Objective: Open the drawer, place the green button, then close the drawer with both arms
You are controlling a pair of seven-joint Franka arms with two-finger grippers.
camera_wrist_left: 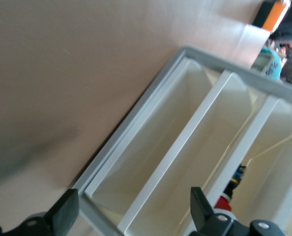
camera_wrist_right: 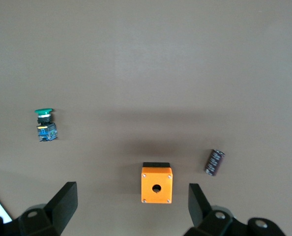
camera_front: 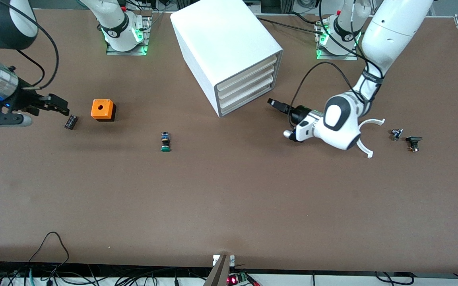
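A brown table (camera_front: 229, 206) carries the cabinet (camera_front: 227, 51), its bottom drawer (camera_front: 249, 99) closed. The left gripper (camera_front: 275, 104), fingers apart, faces that drawer, probably to pull it. The right gripper (camera_front: 56, 104) moves spread near the orange cube (camera_front: 103, 109); the button (camera_front: 165, 142) lies untouched.

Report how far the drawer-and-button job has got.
Nothing is finished. The bottom drawer looks shut. In hand: the left gripper, open, points at the cabinet front. The button lies on the table, nearer the front camera than the cabinet; the right gripper hangs open, empty. Left: opening, placing, closing.
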